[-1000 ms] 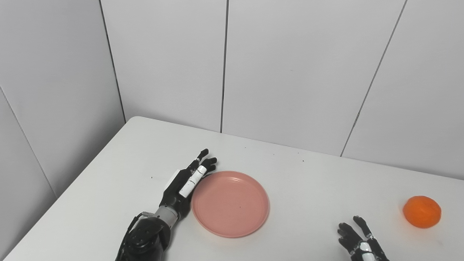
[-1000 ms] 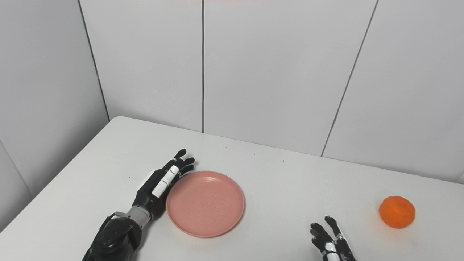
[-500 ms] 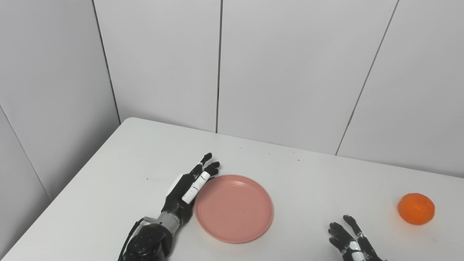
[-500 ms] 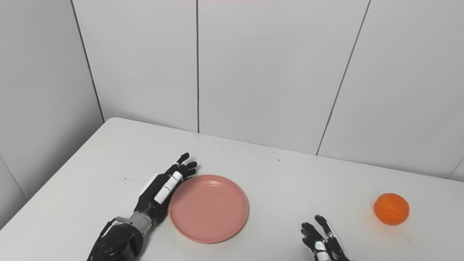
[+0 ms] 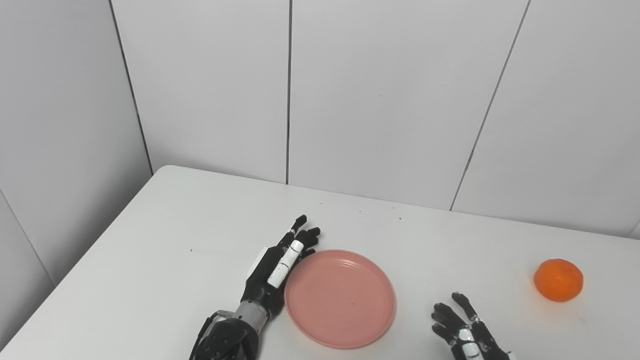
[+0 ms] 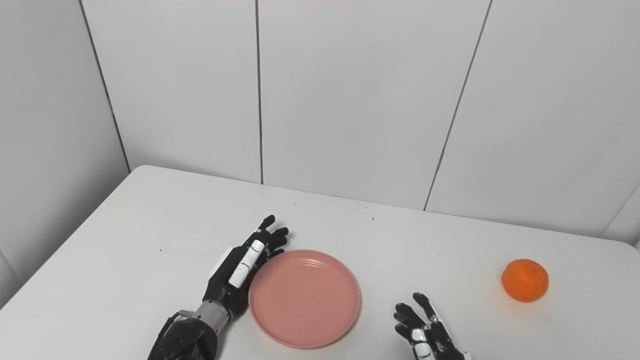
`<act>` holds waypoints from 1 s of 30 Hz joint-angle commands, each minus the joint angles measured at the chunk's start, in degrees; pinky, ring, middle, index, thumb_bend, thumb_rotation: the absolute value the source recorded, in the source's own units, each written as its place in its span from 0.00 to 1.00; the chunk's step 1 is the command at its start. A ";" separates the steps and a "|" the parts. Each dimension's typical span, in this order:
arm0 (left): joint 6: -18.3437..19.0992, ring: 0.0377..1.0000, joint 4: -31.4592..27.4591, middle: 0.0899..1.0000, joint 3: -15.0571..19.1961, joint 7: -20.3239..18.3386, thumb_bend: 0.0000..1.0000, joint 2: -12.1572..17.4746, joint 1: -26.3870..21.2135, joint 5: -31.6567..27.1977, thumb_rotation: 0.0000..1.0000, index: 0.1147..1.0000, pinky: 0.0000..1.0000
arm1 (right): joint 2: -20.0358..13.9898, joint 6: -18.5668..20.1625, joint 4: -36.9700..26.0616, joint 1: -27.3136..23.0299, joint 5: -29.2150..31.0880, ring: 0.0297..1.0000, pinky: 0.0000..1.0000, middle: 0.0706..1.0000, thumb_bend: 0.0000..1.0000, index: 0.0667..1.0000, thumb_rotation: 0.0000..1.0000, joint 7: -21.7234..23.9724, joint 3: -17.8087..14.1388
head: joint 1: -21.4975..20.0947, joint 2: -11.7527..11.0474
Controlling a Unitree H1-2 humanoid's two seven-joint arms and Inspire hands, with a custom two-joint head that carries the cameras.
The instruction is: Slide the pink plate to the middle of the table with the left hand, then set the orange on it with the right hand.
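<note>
Left hand [image 5: 277, 267] flat, fingers spread, edge against round pink plastic plate [image 5: 341, 299] near mid-table. Right hand [image 6: 425, 332] empty, fingers apart. Round orange fruit [image 6: 525, 280] untouched; placing remains.

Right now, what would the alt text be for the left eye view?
A robot's left hand lies flat against the left edge of a pink plate on a white table. Its right hand waits open near the bottom edge, apart from an orange at far right.

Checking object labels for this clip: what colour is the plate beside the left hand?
Plain pink plate, clearest in the right eye view.
</note>
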 commanded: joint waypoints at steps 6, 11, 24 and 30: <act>-2.03 0.91 2.36 0.89 -1.37 0.13 0.76 -0.52 -0.90 1.97 0.75 0.95 0.90 | 2.07 3.23 1.67 3.96 -0.97 0.81 0.83 0.79 0.73 0.87 0.65 -1.27 1.89 | -3.55 3.03; -2.91 0.91 2.93 0.89 -2.20 0.56 0.78 -0.48 -1.73 3.79 0.72 0.93 0.93 | 2.88 4.92 0.10 3.76 -2.21 0.81 0.84 0.78 0.74 0.87 0.67 -2.48 2.92 | -6.15 4.54; -4.46 0.85 3.98 0.83 -4.95 4.49 0.77 0.45 -3.02 12.75 0.73 0.89 0.81 | 4.36 6.52 -1.68 3.45 -3.39 0.80 0.84 0.77 0.75 0.88 0.67 -3.98 4.23 | -9.18 6.21; -5.37 0.83 4.53 0.83 -5.91 5.16 0.78 1.10 -3.68 15.19 0.73 0.88 0.78 | 4.38 6.06 -1.59 3.35 -3.97 0.79 0.83 0.76 0.75 0.88 0.68 -4.24 4.69 | -9.96 6.49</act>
